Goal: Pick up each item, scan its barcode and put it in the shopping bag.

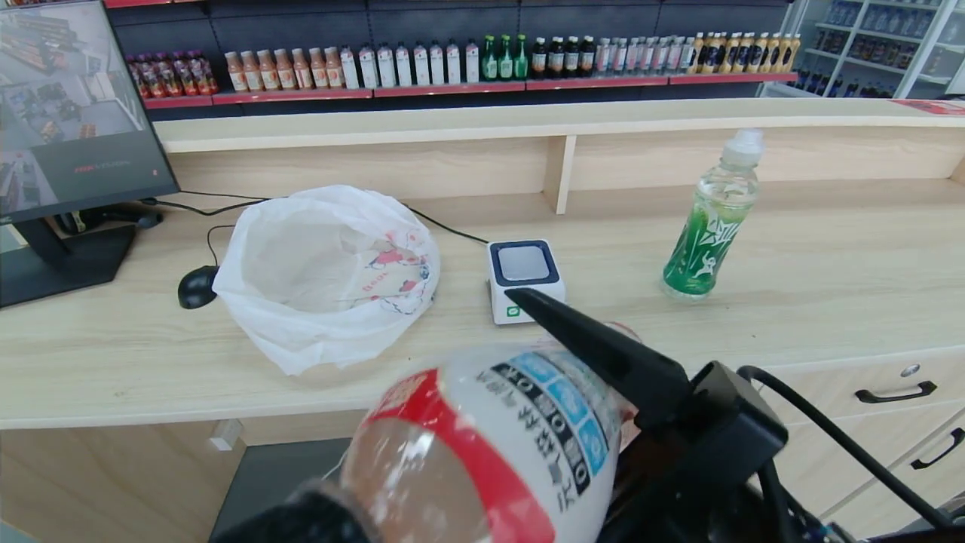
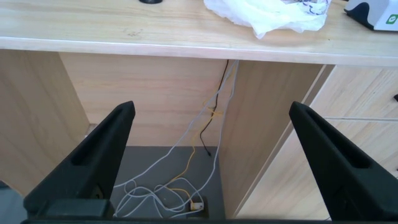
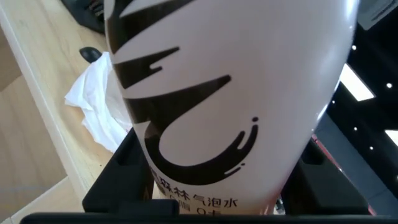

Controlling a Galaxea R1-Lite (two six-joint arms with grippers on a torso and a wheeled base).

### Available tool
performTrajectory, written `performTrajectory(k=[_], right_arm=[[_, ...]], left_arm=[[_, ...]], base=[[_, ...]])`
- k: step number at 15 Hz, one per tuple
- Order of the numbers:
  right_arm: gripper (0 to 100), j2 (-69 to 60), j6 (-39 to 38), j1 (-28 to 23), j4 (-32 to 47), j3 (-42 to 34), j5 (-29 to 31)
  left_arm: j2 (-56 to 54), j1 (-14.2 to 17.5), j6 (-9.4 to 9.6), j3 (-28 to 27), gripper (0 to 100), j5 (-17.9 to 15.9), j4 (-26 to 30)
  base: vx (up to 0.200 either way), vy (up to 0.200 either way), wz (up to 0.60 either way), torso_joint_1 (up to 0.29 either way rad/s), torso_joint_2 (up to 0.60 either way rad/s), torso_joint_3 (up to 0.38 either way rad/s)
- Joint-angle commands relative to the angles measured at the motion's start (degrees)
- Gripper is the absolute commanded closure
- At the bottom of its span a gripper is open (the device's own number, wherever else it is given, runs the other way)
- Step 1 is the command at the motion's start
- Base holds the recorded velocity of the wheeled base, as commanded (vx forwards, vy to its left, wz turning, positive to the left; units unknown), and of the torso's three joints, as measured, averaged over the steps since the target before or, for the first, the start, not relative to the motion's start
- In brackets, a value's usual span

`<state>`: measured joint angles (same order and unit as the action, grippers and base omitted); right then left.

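Risk of a missed scan or a slip: bottle [image 1: 482, 445] clasped, tilted, in right hand [image 3: 214, 174], near side of scanner [image 1: 525, 279], barcode perhaps facing away, bag [image 1: 324, 271] further left.

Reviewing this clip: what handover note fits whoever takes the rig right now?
Right gripper: shut on the white-labelled bottle, held before the counter, near the scanner.
Left gripper: open, empty, below counter level.
Bag: open on the counter, left of the scanner, nothing seen inside.
Green bottle: upright on the counter, far right.
Done: one bottle picked up.
Left: scan it (unclear if already scanned), bag it, then the green bottle.
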<state>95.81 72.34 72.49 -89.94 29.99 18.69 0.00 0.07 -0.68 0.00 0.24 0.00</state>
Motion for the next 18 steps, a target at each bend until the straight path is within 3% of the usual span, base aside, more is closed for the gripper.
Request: performTrajectory(k=[1,5,13,18], right_arm=[[100,0.0,2.3,3.7,-0.1,-0.4,0.3],[100,-0.2,3.8,4.3,-0.1,-2.1,-3.0],[100,-6.3,6.7,4.5,-0.1,-8.9,-3.3],[100,-6.9,7.9,3.9,-0.1,-9.0,-3.4]], left_arm=[[0.0,0.0,-0.02,0.0,0,0.0,0.0],[0.0,0.0,-0.02,0.0,0,0.0,0.0],[0.0,0.0,-0.02,0.0,0,0.0,0.0],[0.0,0.0,-0.02,0.0,0,0.0,0.0]], base=[[0.0,0.0,0.0,0.0,0.0,0.0],[0.0,0.0,0.0,0.0,0.0,0.0],[0.0,0.0,0.0,0.0,0.0,0.0],[0.0,0.0,0.0,0.0,0.0,0.0]])
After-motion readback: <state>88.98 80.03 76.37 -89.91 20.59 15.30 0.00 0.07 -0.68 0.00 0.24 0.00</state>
